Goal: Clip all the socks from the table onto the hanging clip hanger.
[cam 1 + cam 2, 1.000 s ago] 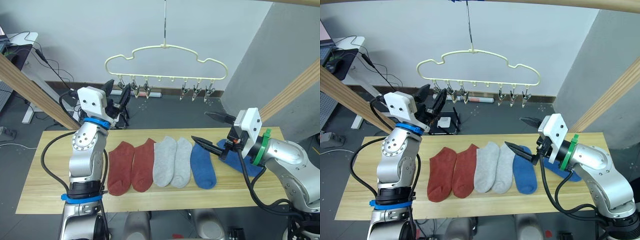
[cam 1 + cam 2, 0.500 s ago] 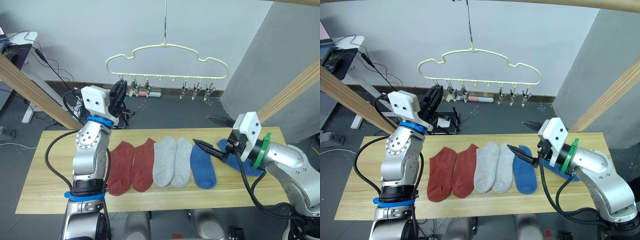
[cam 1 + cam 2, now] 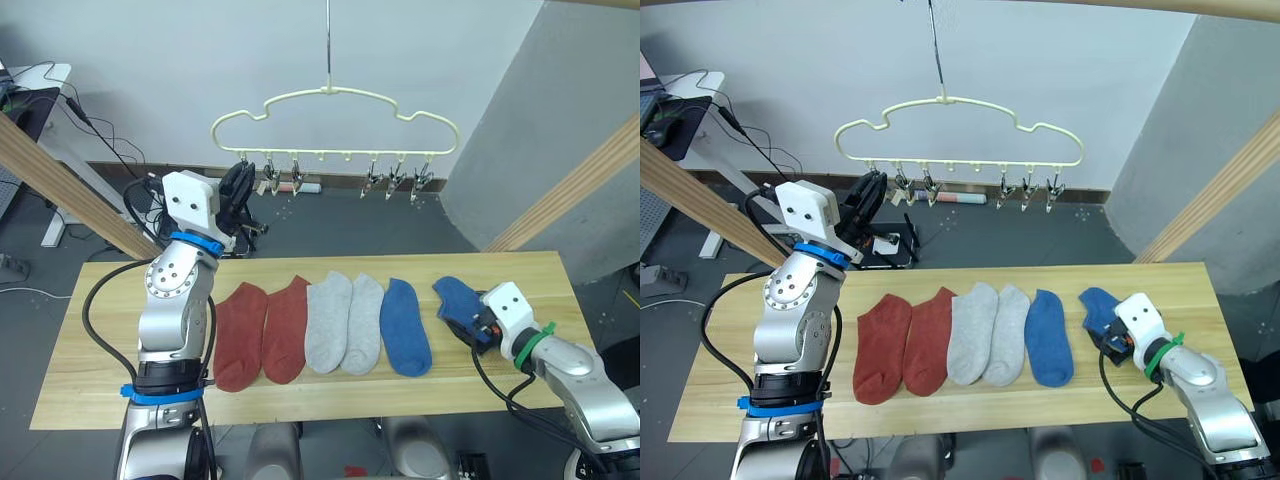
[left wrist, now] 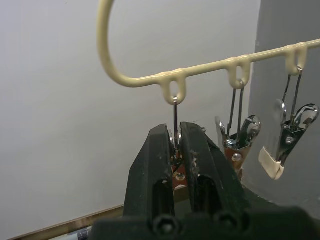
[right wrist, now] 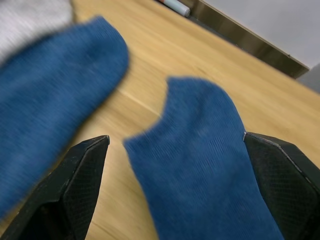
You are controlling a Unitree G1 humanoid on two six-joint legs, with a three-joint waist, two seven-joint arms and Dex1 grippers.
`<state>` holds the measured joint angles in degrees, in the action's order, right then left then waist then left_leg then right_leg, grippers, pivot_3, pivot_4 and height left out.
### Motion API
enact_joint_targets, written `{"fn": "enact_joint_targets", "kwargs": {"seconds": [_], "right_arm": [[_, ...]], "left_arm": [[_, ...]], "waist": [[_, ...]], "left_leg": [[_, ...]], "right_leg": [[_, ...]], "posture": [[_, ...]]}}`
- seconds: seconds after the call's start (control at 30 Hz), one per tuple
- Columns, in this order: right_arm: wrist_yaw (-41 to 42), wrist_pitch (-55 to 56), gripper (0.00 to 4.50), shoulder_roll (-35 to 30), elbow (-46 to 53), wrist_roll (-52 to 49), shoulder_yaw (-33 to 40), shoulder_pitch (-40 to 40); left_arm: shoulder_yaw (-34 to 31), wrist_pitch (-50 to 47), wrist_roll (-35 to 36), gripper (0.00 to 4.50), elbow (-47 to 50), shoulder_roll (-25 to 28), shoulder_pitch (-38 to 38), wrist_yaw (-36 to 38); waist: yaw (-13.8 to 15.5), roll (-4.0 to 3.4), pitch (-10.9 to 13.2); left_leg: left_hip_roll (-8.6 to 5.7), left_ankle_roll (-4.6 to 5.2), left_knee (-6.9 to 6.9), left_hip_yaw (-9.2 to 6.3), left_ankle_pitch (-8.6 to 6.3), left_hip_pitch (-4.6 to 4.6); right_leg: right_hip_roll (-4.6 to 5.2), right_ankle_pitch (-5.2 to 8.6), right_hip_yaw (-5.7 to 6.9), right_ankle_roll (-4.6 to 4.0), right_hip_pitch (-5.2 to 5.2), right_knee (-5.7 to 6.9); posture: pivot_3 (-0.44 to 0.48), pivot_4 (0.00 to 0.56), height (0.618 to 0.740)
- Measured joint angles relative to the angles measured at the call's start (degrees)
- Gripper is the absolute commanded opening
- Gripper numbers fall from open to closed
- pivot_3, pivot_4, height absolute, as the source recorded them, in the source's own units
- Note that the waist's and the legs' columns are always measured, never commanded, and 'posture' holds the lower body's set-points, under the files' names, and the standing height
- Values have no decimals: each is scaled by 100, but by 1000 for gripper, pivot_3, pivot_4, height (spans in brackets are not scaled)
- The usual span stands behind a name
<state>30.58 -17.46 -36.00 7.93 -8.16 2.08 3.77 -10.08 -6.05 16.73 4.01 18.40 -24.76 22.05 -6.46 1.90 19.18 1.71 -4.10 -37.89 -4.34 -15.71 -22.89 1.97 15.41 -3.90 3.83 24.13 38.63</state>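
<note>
Six socks lie in a row on the table (image 3: 90,350): two rust-red (image 3: 240,335), two light grey (image 3: 325,322), one blue (image 3: 405,328) and a second blue sock (image 3: 452,297) at the right end. The pale-yellow clip hanger (image 3: 330,96) hangs above them. My left gripper (image 4: 175,131) is raised to the hanger's left end, shut on the leftmost clip (image 4: 176,159). My right gripper (image 5: 176,136) is low over the table and open, with a finger on either side of the right-end blue sock (image 5: 200,150).
Thick wooden rail beams slant down at the left (image 3: 60,180) and at the right (image 3: 570,190) behind the table. The other metal clips (image 3: 395,178) hang free along the hanger. A desk with cables (image 3: 40,90) stands at the back left.
My right arm has dropped from above the socks to the right-end blue sock. My left gripper, open beside the leftmost clip a second ago, has shut on it.
</note>
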Motion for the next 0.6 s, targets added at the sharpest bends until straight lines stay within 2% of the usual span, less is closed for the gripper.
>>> {"fn": "enact_joint_targets", "kwargs": {"seconds": [0.2,0.5,0.6], "right_arm": [[493,828,4500,-128,-1281,17,160,-403],[856,807,4500,214,-2264,-46,105,-1088],[894,688,3915,269,-2412,-16,65,-1184]], "left_arm": [[19,-147,9,3,89,49,35,14],[26,-240,25,3,102,85,32,121],[26,-284,68,0,123,110,35,161]], "waist": [[-5,-5,8],[1,-14,15],[8,-15,15]], "left_leg": [[0,0,0,0,0,1],[0,0,-1,0,0,1],[0,0,0,-1,0,1]], "right_leg": [[-1,0,-1,0,0,2],[0,-1,-1,-1,-1,3],[0,-1,0,-1,-1,3]], "posture": [[-188,361,733],[-171,359,733],[-170,358,733]]}}
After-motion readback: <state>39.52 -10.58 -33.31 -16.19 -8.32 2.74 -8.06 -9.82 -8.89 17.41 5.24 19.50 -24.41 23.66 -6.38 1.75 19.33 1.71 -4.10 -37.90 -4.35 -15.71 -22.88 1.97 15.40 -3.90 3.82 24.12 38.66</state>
